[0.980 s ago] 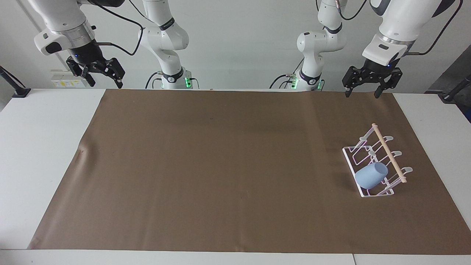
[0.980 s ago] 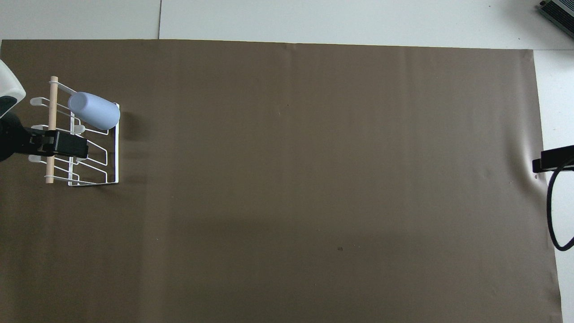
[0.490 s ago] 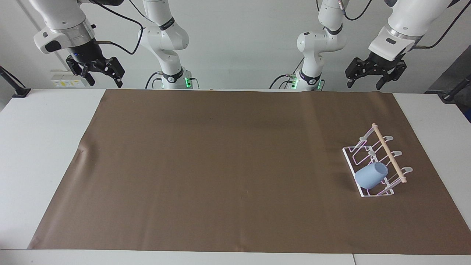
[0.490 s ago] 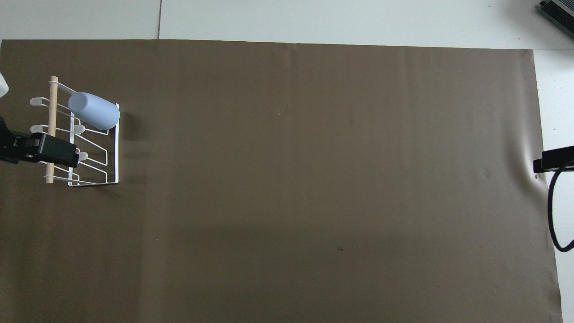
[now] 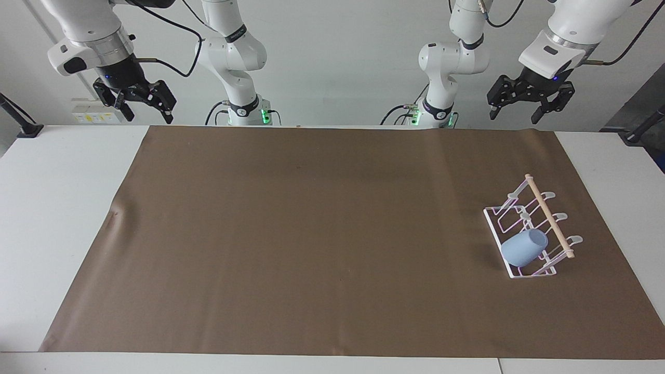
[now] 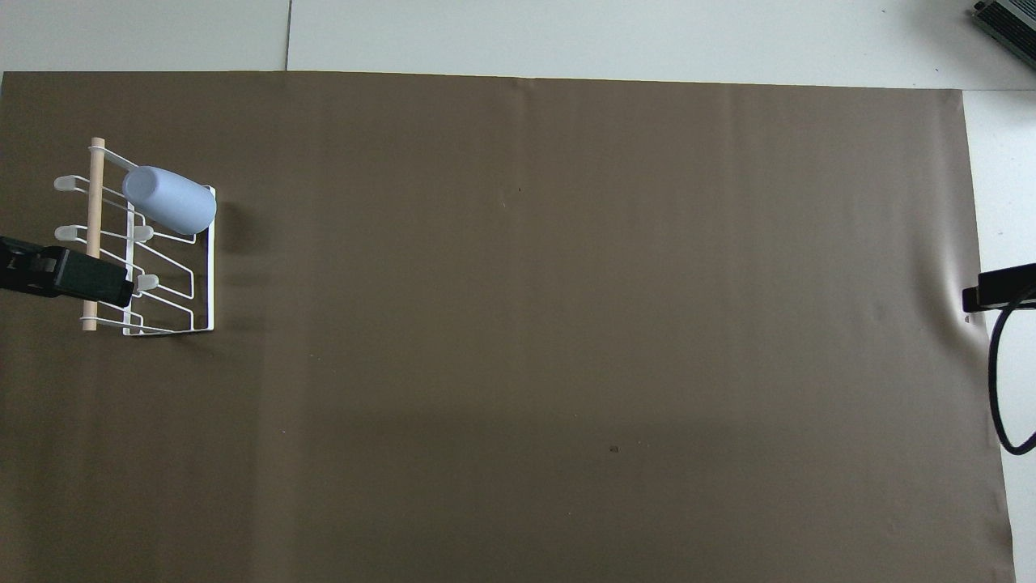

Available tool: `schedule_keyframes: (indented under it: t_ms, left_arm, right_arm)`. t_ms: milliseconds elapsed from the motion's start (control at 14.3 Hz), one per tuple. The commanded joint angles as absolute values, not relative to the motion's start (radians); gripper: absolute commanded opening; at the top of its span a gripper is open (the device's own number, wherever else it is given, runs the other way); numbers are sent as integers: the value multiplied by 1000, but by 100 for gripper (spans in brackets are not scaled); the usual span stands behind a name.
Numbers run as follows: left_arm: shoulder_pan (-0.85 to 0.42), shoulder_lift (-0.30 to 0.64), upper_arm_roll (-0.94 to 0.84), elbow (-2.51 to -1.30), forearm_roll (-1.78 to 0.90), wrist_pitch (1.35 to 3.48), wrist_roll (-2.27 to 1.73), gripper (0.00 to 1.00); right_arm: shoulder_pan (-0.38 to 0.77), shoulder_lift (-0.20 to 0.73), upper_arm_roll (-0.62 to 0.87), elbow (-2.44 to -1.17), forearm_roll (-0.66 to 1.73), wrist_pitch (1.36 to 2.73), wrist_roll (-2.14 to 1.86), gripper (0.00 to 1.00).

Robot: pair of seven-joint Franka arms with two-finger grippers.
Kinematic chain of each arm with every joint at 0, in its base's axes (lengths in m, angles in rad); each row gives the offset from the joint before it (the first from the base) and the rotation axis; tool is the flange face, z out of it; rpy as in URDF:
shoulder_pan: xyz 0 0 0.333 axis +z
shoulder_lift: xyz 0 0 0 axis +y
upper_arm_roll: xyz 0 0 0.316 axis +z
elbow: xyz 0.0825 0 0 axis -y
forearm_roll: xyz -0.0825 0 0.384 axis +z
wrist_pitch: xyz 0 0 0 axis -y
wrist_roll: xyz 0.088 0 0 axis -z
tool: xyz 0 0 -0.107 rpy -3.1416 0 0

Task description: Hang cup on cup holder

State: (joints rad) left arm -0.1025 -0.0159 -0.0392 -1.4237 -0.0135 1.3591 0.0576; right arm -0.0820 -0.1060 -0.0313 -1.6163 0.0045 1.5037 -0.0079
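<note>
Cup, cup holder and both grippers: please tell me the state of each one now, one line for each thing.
cup: hung on a prong of the cup holder, tilted, rim pointing down toward the base, not held.
cup holder: standing on the brown mat toward the left arm's end, one prong occupied.
left gripper: open, empty, raised high.
right gripper: open, empty, raised, waiting.

This is a robotics lab rather than a home or a shop. Two white robot arms [image 5: 236,57] stand bolted at the edge of a plain white desk [image 5: 52,208], with black cables [image 5: 171,28] trailing from them and green status lights [image 5: 265,113] glowing at their bases. A brown paper sheet [image 5: 311,234] covers the desk as a staged work surface before a bare white wall [image 5: 343,52], and a wall socket strip [image 5: 88,117] sits just below the right hand [image 5: 137,101].
</note>
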Motion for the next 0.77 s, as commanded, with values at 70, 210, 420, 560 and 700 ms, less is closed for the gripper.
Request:
schedule_keyframes:
  t_ms: [70,210,420,560,700]
  left_arm:
    - [-120,-29,-17,-1431,-26,1341,80,100]
    - [-115,-31,-17,-1439,-26,1341,78,100]
    - [-110,-41,-15,-1456,-26,1348,69,100]
    - [-109,-41,-15,-1456,-26,1348,74,100]
    - [-109,-41,-15,-1456,-28,1348,77,100]
  right_arm:
    - [-87,-126,-29,-1640,21,1520,5,100]
    - [-87,-126,-29,-1640,21,1520,5,100]
    - [-87,-126,-29,-1640,20,1520,5,100]
    - [-87,-126,-29,-1640,21,1520,5,100]
    - [-87,-126,-29,-1640,20,1520,5,100]
